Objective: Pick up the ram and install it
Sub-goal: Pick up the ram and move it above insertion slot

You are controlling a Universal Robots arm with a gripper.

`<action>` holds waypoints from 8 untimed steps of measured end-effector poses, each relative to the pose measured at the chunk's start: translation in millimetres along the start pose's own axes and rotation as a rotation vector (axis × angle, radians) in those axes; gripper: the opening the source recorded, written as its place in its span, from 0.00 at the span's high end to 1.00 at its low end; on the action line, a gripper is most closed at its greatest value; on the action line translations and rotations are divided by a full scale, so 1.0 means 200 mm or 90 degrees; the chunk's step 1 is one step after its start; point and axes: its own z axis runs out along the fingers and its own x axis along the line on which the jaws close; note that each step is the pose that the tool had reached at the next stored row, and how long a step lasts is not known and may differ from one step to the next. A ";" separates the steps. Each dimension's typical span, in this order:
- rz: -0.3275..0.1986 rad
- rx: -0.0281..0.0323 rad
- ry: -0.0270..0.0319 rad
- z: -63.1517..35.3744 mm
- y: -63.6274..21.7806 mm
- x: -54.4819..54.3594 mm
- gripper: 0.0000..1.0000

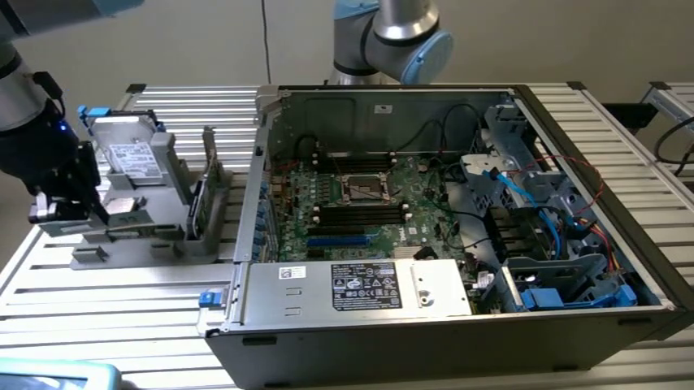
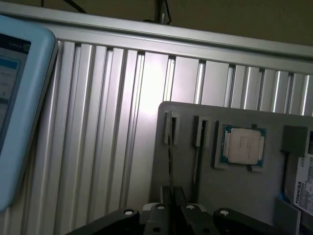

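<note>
The ram (image 2: 169,152) shows edge-on in the wrist view as a thin dark stick running out from between my fingers. My gripper (image 2: 171,213) is shut on its middle. Beyond the stick lies the grey parts holder (image 2: 244,196) with its two narrow slots. In the exterior view my gripper (image 1: 49,213) hangs at the left end of that holder (image 1: 130,244), well away from the open computer case (image 1: 434,325). Inside the case, the motherboard (image 1: 358,188) lies flat, with black slot strips (image 1: 358,216) below the processor socket.
On the holder sit a processor chip (image 2: 243,146) and a grey drive with a white label (image 2: 304,188), (image 1: 123,154). A thin board (image 1: 198,207) stands upright at the holder's case side. A pale blue tablet (image 2: 17,98) lies on the slatted table (image 1: 119,325). Cables fill the case's right side.
</note>
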 end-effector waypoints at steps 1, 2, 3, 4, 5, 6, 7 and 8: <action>0.000 0.0000 0.0000 -0.023 0.001 0.00 0.85; 0.001 0.0000 0.0000 -0.045 0.002 0.00 0.85; 0.001 0.0001 0.0000 -0.070 0.003 0.00 0.85; 0.002 -0.0001 0.0001 -0.093 0.004 0.00 0.85; 0.002 0.0001 0.0000 -0.115 0.004 0.00 0.85; 0.003 0.0001 -0.0001 -0.137 0.005 0.00 0.85; 0.005 0.0001 -0.0001 -0.160 0.005 0.00 0.85; 0.007 0.0004 -0.0009 -0.179 0.006 0.00 0.85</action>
